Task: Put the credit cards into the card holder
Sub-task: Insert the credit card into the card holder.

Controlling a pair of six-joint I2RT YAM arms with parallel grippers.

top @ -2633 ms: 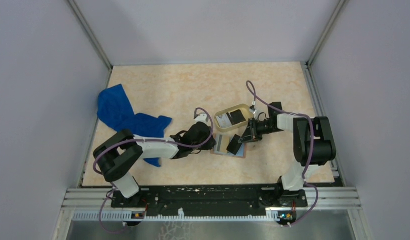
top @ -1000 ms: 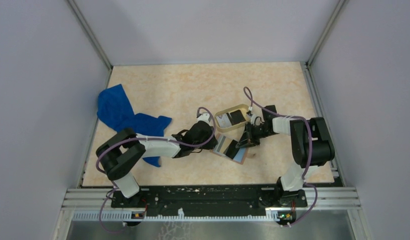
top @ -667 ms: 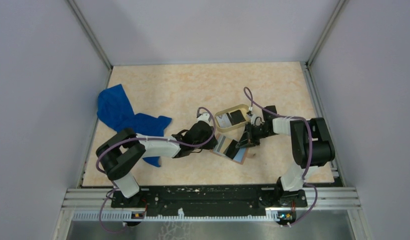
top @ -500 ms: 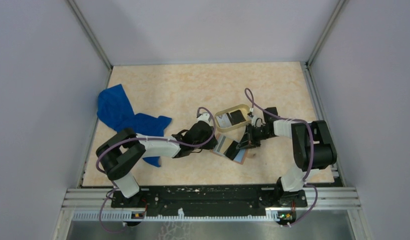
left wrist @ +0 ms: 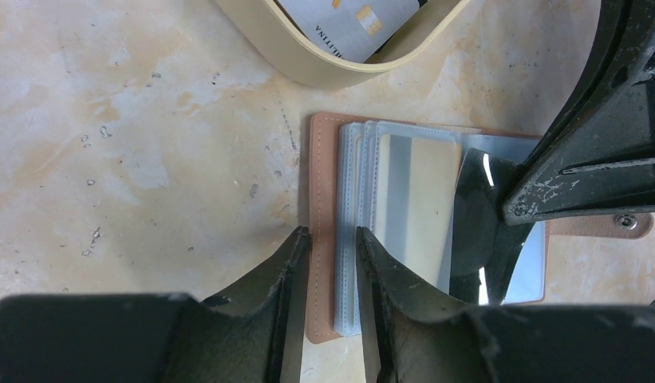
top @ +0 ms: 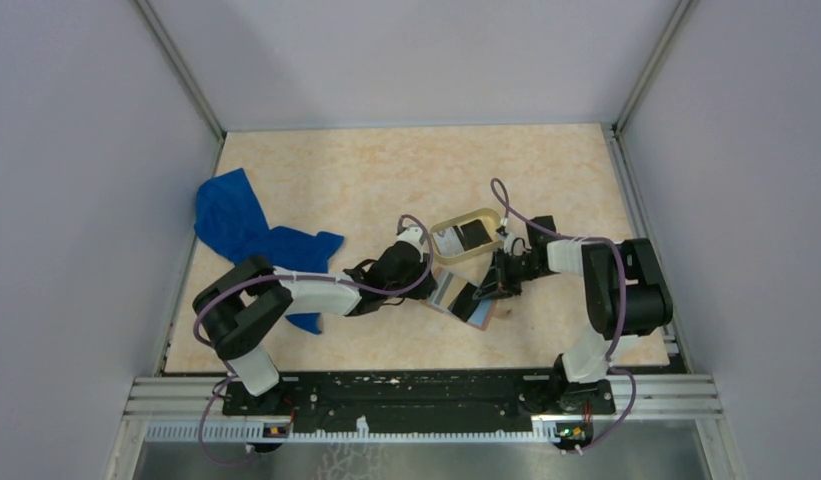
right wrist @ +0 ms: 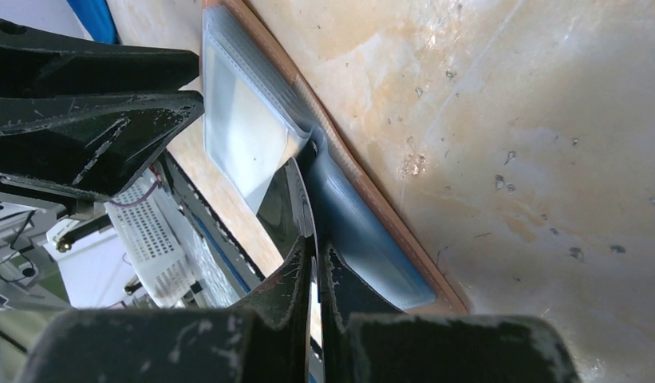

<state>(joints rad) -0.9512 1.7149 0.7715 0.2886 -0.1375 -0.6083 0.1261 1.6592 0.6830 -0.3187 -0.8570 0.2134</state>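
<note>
Two sets of jaws meet at the card holder: those of the right gripper are pressed together on a black credit card whose far edge meets the holder's clear sleeves, while those of the left gripper stand slightly spread, straddling the holder's tan left border. The holder lies open on the bench, just beside an oval tray holding a light grey card.
</note>
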